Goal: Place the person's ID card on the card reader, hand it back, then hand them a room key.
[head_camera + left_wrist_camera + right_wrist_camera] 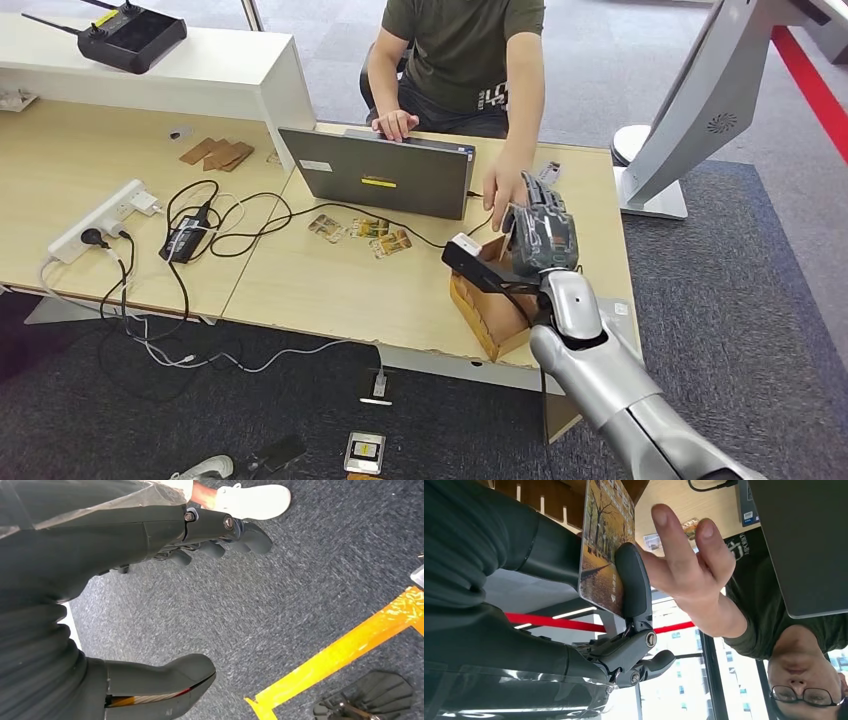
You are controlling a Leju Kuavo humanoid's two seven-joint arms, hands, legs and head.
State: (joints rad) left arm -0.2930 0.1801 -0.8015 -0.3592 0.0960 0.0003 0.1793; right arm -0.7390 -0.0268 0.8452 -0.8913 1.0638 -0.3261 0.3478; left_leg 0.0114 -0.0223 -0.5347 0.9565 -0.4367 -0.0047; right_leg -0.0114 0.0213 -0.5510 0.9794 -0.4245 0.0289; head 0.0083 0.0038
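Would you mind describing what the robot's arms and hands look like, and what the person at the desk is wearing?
The right arm is smooth silver with rounded segments, ending in a dark grey right hand with visible screws. The left hand is likewise dark grey, with a ribbed cover, a thick thumb and rounded fingers. The person wears a dark olive short-sleeved T-shirt with white lettering.

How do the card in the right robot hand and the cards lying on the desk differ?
The held card stands on edge above the desk, pinched by the right robot hand; the desk cards lie flat, untouched. The held one is single; those form a loose group. All carry printed pictures.
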